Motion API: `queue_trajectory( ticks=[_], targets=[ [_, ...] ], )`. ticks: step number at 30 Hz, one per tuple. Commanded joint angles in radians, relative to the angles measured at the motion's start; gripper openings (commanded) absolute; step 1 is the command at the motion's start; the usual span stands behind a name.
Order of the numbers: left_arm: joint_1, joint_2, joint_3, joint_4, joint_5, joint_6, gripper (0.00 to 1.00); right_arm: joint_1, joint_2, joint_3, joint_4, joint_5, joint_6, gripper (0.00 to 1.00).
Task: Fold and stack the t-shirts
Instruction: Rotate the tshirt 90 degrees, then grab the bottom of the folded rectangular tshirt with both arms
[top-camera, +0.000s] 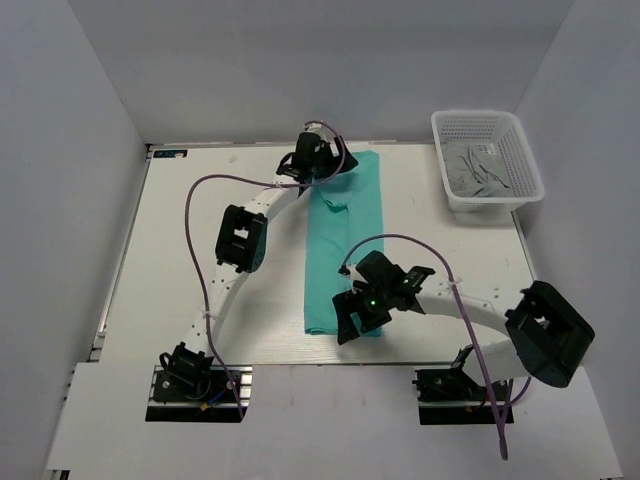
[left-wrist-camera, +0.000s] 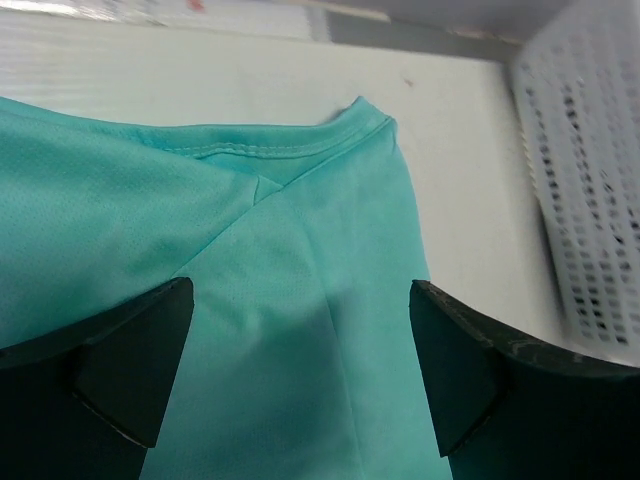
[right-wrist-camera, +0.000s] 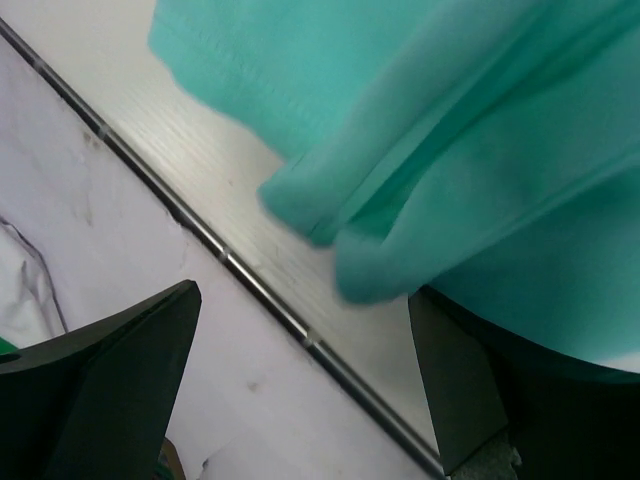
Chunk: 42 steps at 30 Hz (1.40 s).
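The teal-green t-shirt (top-camera: 345, 245) lies on the table folded lengthwise into a long narrow strip, collar end far, hem end near. My left gripper (top-camera: 330, 160) is open over the far end; in the left wrist view its jaws (left-wrist-camera: 300, 370) stand wide apart just above the cloth (left-wrist-camera: 280, 220), with the collar seam ahead. My right gripper (top-camera: 362, 318) is open at the near hem end. In the right wrist view (right-wrist-camera: 300, 370) the folded hem layers (right-wrist-camera: 450, 120) lie ahead of the jaws and overlap the right finger (right-wrist-camera: 470, 390). Nothing is gripped.
A white mesh basket (top-camera: 520, 150) stands at the back right with grey cloth (top-camera: 478, 170) in it; it also shows at the right of the left wrist view (left-wrist-camera: 590, 150). The table's front edge rail (right-wrist-camera: 200, 235) runs right under the right gripper.
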Motion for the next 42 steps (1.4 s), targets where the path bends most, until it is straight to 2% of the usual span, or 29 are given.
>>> queue_trajectory(
  ticks=[1,6,11,12,14,15,17,18,19,20,21,22,23,24,27,30,33,39,42],
  targets=[
    [0.041,-0.031,0.031,-0.153,-0.184,0.037,1.0,0.029,-0.092,0.029,-0.121,0.092,0.008,0.9],
    [0.05,-0.089,0.024,-0.144,-0.224,0.071,1.0,0.035,-0.273,0.037,-0.221,0.257,0.035,0.9],
    [0.05,-0.23,0.018,-0.133,-0.149,0.111,1.0,0.03,-0.411,0.055,-0.203,0.305,0.058,0.9],
    [0.05,-0.264,0.005,-0.148,-0.132,0.124,1.0,0.027,-0.419,0.057,-0.209,0.369,0.089,0.9],
    [0.05,-0.385,-0.062,-0.175,-0.1,0.157,1.0,0.027,-0.428,0.069,-0.198,0.448,0.118,0.9],
    [0.05,-0.429,-0.088,-0.196,-0.1,0.17,1.0,0.026,-0.427,0.07,-0.212,0.551,0.152,0.9],
    [0.038,-0.515,-0.178,-0.283,-0.1,0.218,1.0,0.016,-0.393,0.093,-0.226,0.642,0.182,0.9],
    [0.026,-0.612,-0.221,-0.311,-0.127,0.23,1.0,0.009,-0.384,0.103,-0.241,0.679,0.205,0.9],
    [0.026,-0.664,-0.337,-0.329,-0.138,0.244,1.0,0.003,-0.361,0.118,-0.241,0.695,0.222,0.9],
    [0.026,-0.716,-0.41,-0.342,-0.138,0.244,1.0,0.001,-0.345,0.124,-0.211,0.689,0.215,0.9],
    [0.026,-0.771,-0.583,-0.342,-0.138,0.231,1.0,-0.007,-0.338,0.124,-0.154,0.634,0.2,0.9],
    [0.026,-0.887,-0.684,-0.327,-0.138,0.192,1.0,-0.011,-0.333,0.121,-0.088,0.594,0.125,0.9],
    [0.026,-0.951,-0.79,-0.299,-0.138,0.18,1.0,-0.013,-0.31,0.123,-0.056,0.5,0.095,0.9],
    [0.026,-1.012,-1.002,-0.205,-0.138,0.163,1.0,-0.014,-0.296,0.123,-0.002,0.405,0.071,0.9],
    [0.026,-1.21,-1.293,-0.068,-0.077,0.099,1.0,-0.014,-0.206,0.15,0.02,0.306,0.006,0.9],
    [0.026,-1.321,-1.425,-0.079,-0.06,0.07,1.0,-0.025,-0.108,0.158,-0.002,0.279,-0.001,0.9],
    [0.026,-1.356,-1.533,-0.1,-0.039,0.056,1.0,-0.036,-0.046,0.13,0.042,0.22,0.012,0.9],
    [0.026,-1.376,-1.659,-0.138,0.11,0.031,1.0,-0.063,0.015,0.132,0.041,0.155,-0.005,0.9],
    [0.017,-1.439,-1.679,-0.165,0.112,0.022,1.0,-0.073,0.056,0.155,0.001,0.079,-0.049,0.9]
  ],
)
